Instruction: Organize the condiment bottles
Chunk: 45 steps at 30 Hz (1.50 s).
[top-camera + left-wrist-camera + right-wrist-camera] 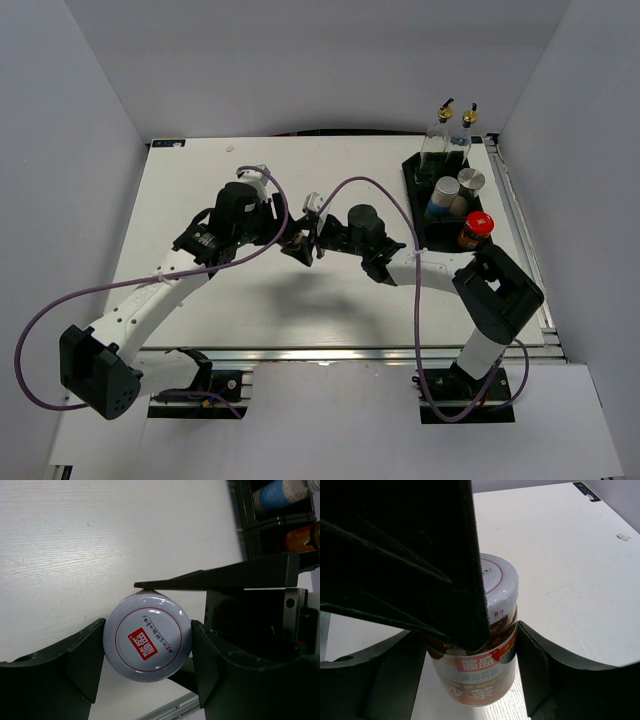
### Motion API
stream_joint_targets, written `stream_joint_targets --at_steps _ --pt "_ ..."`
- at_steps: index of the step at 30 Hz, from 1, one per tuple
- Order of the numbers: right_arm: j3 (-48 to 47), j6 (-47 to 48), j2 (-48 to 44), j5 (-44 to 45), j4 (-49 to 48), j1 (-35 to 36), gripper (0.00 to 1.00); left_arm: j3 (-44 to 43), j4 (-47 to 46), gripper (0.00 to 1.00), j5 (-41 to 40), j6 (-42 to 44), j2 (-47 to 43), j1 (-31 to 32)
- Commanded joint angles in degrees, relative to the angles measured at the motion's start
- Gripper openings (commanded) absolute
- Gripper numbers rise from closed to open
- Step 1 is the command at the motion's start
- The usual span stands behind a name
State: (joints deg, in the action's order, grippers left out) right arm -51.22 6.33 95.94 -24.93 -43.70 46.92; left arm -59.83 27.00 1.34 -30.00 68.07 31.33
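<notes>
The small jar with the red-and-white lid (147, 642) is held above the white table between both grippers. My left gripper (147, 652) is shut on its lid, one finger on each side. My right gripper (470, 665) is shut on its labelled glass body (475, 680). In the top view the left gripper (286, 229) and the right gripper (322, 238) meet at mid-table and hide the jar. Two glass bottles with gold pourers (437, 140) (462, 140), the blue-labelled shaker (442, 195), the silver-capped shaker (470, 185) and the red-lidded jar (476, 228) stand in the black tray.
The black compartment tray (412, 190) sits at the far right of the table, close to the right wall. Purple cables loop over both arms. The table's metal front rail (350, 352) runs along the near edge.
</notes>
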Motion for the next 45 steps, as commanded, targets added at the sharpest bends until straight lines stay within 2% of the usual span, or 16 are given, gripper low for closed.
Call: stream_joint_targets --at_steps 1,2,4,5,7,8,9,10,11,12,18,23,29,35,41,45 --pt "-3.5 -1.1 1.3 0.0 -6.9 0.5 0.68 -3.4 -2.7 0.0 1.6 -0.9 -1.3 0.4" --pt "-3.8 -1.4 1.9 -0.3 -7.4 0.5 0.63 -3.5 -3.0 0.0 2.1 -0.9 -1.2 0.4" --pt "-4.1 -2.7 2.8 -0.6 -8.8 0.5 0.53 -3.5 -3.4 0.08 3.7 -0.9 -0.8 0.5" --pt "-4.0 -3.2 3.1 -0.3 -9.6 0.5 0.39 -3.5 -4.0 0.16 3.9 -0.9 -0.8 0.5" --pt "-2.9 -3.9 3.2 0.4 -11.3 0.5 0.24 -4.0 -4.1 0.3 4.3 -0.9 -0.7 0.6" --pt "-2.3 -4.4 3.0 0.7 -12.8 0.5 0.17 -4.2 -4.0 0.43 4.1 -0.9 -0.7 0.6" --pt "-1.0 -4.5 2.2 1.5 -13.3 0.5 0.12 -4.5 -3.8 0.49 3.8 -0.7 -0.6 0.6" --pt "-0.1 -4.6 1.8 2.4 -14.0 0.5 0.08 -5.0 -3.7 0.68 3.4 -0.5 -0.2 0.6" --pt "0.9 -4.6 1.1 3.4 -15.7 0.5 0.07 -5.4 -3.9 0.94 3.1 -0.4 0.0 0.6" --pt "2.9 -4.6 -0.1 5.7 -16.5 0.5 0.03 -5.7 -4.0 0.98 3.1 -0.2 0.2 0.6" --pt "9.8 -5.3 -6.9 13.0 -17.7 -0.3 0.01 -7.8 -5.3 0.98 -4.3 -0.5 1.4 0.6" --pt "21.1 -7.6 -16.5 20.6 -17.9 -3.8 0.0 -6.9 -11.2 0.98 -9.7 -0.9 3.4 0.5" --pt "28.7 -7.1 -33.3 34.7 -8.3 -9.8 0.0 -6.1 -15.2 0.98 -9.2 -0.6 7.6 -0.3" --pt "33.6 -6.7 -41.9 44.2 -3.9 -19.7 0.01 -2.6 -17.2 0.98 -9.2 -0.1 9.6 -2.2" --pt "33.9 -6.6 -45.3 42.9 0.5 -30.1 0.0 5.6 -22.0 0.98 -5.4 -1.6 6.5 -8.0" --pt "35.1 -6.9 -42.6 41.6 -4.0 -33.7 0.0 7.4 -22.0 0.98 -3.7 -1.1 5.9 -11.5"
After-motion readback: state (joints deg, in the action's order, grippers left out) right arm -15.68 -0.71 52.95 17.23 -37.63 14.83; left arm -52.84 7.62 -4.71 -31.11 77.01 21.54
